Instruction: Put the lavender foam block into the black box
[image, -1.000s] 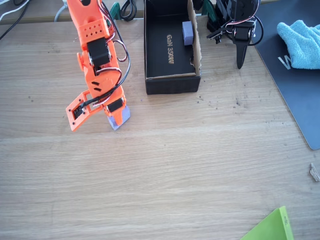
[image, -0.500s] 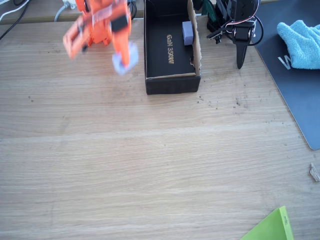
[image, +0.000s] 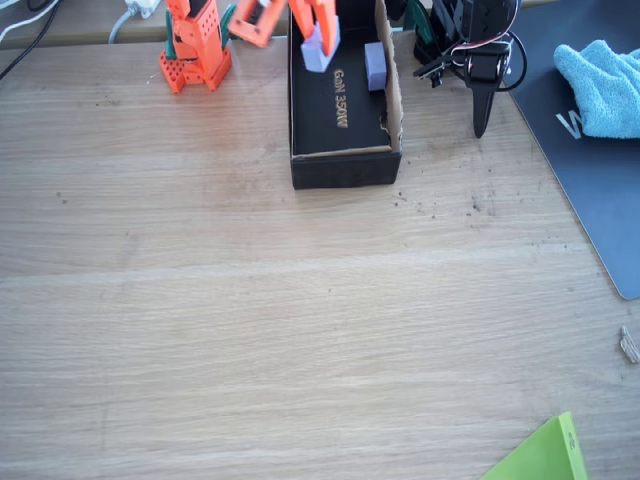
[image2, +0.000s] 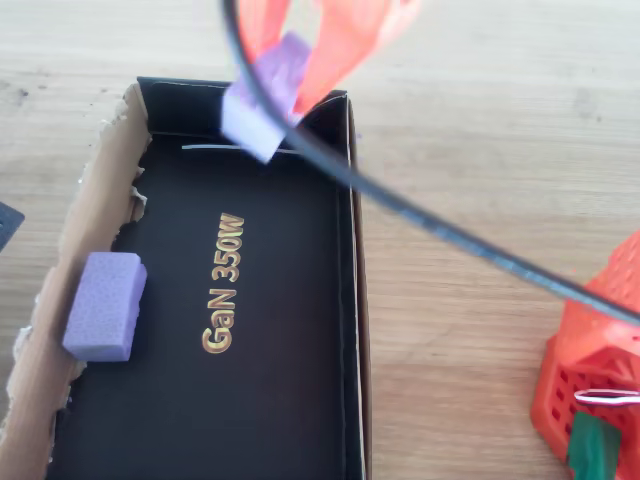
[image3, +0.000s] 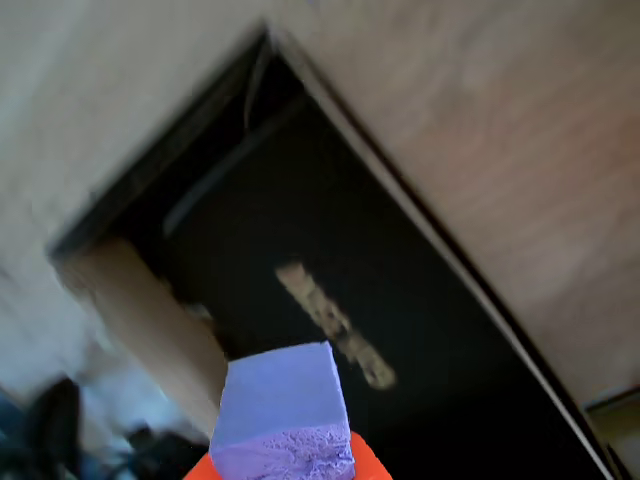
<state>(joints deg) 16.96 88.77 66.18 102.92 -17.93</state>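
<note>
Fixed view: pale wooden table (image: 300, 330) with visible grain, dotted with dark specks near the black box (image: 342, 165); dark flat mat (image: 590, 180) at the right edge, carrying a crumpled turquoise cloth (image: 603, 85); lime-green sheet corner (image: 540, 455) at the bottom right. Box shallow, rectangular, matte black cardboard, gold lettering on its floor, raw brown torn flap along its right side. Orange plastic arm reaching in from the top edge, gripper (image: 318, 40) hanging over the box's far left part, clamped on the lavender foam block (image: 316, 48), held in the air above the box floor. A second lavender block (image: 375, 65), smoother and squarer, lying inside against the brown flap. Overhead view: same box (image2: 350, 300) seen from above, ragged brown wall at the left, the second block (image2: 105, 305) resting beside that wall on the floor; blurred orange fingers (image2: 345, 45) pinching the lavender foam block (image2: 262, 95) above the box's top rim; black cable (image2: 420, 215) arcing across the picture. Wrist view: box (image3: 300, 250) tilted and blurred below, lettering unreadable; lavender foam block (image3: 283, 415) gripped at the bottom edge, rough, bumpy face turned toward the camera, smooth face above it.
</note>
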